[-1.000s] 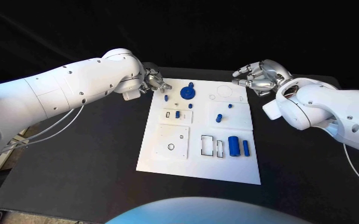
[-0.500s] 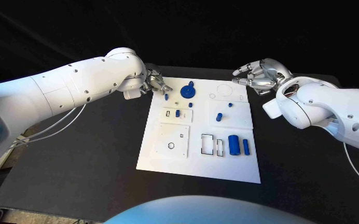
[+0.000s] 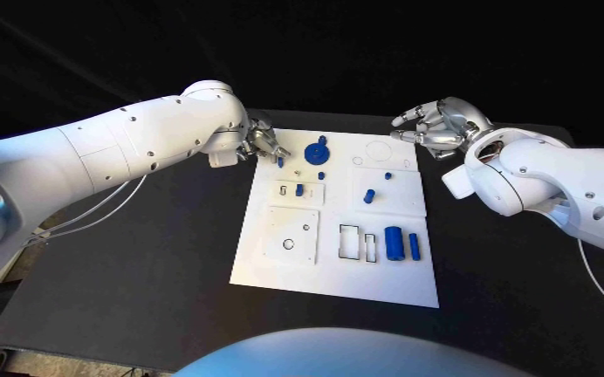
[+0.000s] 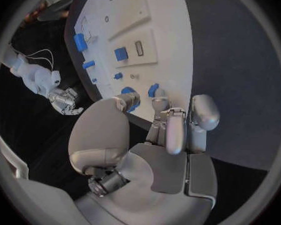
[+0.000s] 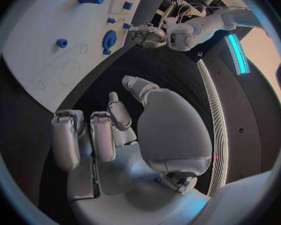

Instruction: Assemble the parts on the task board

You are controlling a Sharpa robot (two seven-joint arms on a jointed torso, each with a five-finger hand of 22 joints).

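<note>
The white task board (image 3: 288,268) lies in the middle of the black table. At its far end sits a round blue disc (image 3: 316,152), with several small blue parts (image 3: 369,195) below it. Two blue cylinders (image 3: 394,243) lie near the right edge beside rectangular slots (image 3: 347,244). My left hand (image 3: 262,140) hovers at the board's far left corner, next to the disc, fingers apart and holding nothing. In the left wrist view its fingertips (image 4: 160,104) reach the board's edge (image 4: 184,60). My right hand (image 3: 435,128) hangs beyond the far right corner, fingers loosely curved and holding nothing.
Black table (image 3: 151,255) surrounds the board on all sides. A raised white square plate with a small hole (image 3: 290,237) sits on the board's near left. My left forearm (image 3: 126,150) stretches over the table's left side, and the right forearm (image 3: 529,176) over its right.
The left arm has edged slightly toward the board. Both hands stay about where they were, and the parts have not moved.
</note>
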